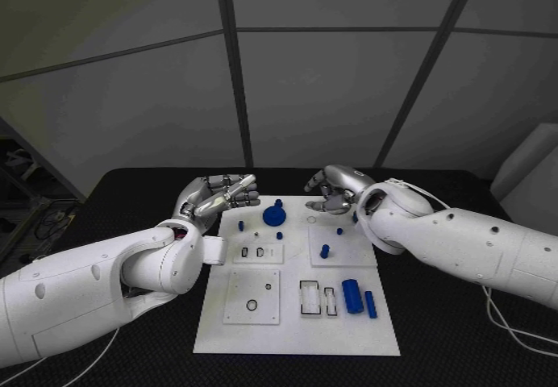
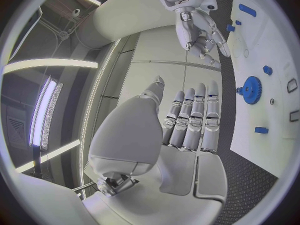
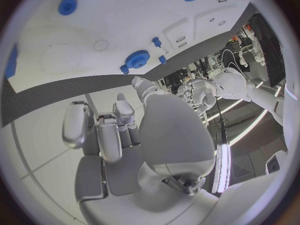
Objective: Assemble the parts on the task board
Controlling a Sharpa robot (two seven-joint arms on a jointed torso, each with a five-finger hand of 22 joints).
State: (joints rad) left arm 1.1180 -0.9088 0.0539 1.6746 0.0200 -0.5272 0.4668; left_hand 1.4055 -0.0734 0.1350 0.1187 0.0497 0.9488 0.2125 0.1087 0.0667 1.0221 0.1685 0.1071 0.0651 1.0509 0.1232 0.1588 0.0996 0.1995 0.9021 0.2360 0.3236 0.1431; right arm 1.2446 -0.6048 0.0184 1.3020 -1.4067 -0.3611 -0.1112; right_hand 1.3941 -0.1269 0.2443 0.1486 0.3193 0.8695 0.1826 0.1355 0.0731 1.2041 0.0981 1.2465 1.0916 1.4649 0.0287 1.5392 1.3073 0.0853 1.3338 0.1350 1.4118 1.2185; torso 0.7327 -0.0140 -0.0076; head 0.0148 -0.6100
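The white task board lies in the middle of the table. A blue gear stands near its far edge, with small blue pegs around it. Two blue cylinders lie at the board's near right. My left hand hovers over the board's far left corner, fingers straight and side by side, holding nothing. My right hand hangs above the far edge just right of the gear, its fingers loosely bent and empty. The wrist views show the gear apart from both hands.
A black ring lies on a raised square plate at the board's near left. Rectangular slots sit beside the cylinders. Black table surrounds the board, and grey wall panels stand behind.
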